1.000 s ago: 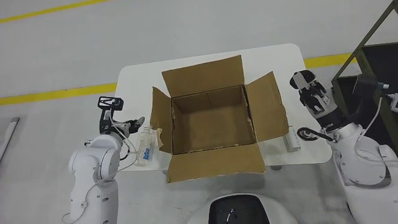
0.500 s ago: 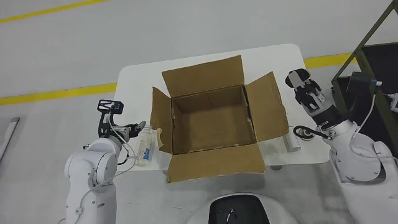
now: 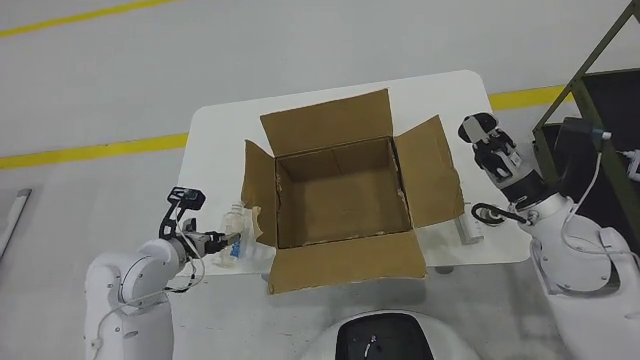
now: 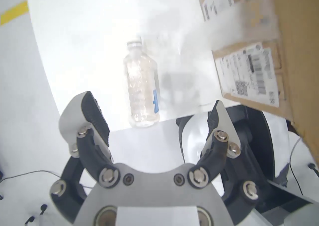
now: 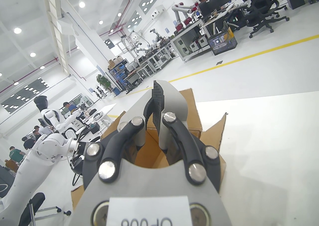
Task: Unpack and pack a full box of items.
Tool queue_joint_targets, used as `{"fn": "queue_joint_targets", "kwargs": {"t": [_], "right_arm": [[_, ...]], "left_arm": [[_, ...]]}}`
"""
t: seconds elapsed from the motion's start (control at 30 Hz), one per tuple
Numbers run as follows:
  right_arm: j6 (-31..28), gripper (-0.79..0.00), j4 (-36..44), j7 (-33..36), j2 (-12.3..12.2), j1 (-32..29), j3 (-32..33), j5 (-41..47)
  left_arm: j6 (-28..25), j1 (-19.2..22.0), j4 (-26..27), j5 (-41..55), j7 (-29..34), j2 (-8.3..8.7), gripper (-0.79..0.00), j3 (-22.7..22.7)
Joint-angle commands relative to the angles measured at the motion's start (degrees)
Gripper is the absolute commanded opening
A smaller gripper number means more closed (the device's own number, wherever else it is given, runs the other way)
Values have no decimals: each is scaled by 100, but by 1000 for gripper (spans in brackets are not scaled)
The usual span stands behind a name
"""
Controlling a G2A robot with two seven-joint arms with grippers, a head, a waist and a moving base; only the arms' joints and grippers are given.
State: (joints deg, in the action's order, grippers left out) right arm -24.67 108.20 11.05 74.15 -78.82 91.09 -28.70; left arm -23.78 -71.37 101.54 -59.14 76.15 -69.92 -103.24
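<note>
Squarely in the middle of the white counter (image 3: 440,95) sits the cardboard box (image 3: 340,200), all four flaps folded outward and its bare cardboard floor showing. In the left wrist view only one labelled outer wall of the box (image 4: 294,37) appears, cut off at the frame edge. In the right wrist view the box (image 5: 189,102) is mostly hidden behind the hand.

A clear plastic bottle (image 3: 233,237) lies on its side just beside the box's left flap. Seen closer, the bottle (image 4: 142,87) has its cap pointing away from the left hand and its base near the counter's edge. Against the box wall near it hangs a translucent blur (image 4: 239,25) that I cannot make out.

The left hand (image 3: 215,243) is on the far side of the bottle from the box. From its own wrist, the left hand (image 4: 153,108) has its fingers spread wide, gripping nothing, just short of the bottle's base.

Beside the box's right flap lies a small pale item (image 3: 468,228), too small to identify. The right hand (image 3: 480,132) is near that flap. In its own view the right hand (image 5: 157,97) has its fingers pressed together on nothing.
</note>
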Motion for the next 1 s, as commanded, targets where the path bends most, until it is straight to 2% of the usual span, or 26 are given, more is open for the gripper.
{"fn": "queue_joint_targets", "kwargs": {"t": [0.0,0.37,0.43,0.53,0.7,0.97], "right_arm": [[3,-785,8,9,-4,2,-24,2],[38,-785,34,-14,-33,-11,-61,-13],[44,-785,54,-30,-38,-33,-71,-29],[50,-785,68,-33,-47,-47,-61,-32],[80,-785,89,-64,-64,-88,9,-11],[112,-785,65,-108,-88,-136,75,17]], "left_arm": [[-42,65,-118,173,191,22,0,80],[-39,72,-161,53,227,36,0,121],[-65,33,-218,-340,144,59,0,277],[121,168,-541,-740,136,74,0,553],[258,528,-1209,-838,214,101,0,797],[318,842,-1838,-1045,33,149,0,1070]]}}
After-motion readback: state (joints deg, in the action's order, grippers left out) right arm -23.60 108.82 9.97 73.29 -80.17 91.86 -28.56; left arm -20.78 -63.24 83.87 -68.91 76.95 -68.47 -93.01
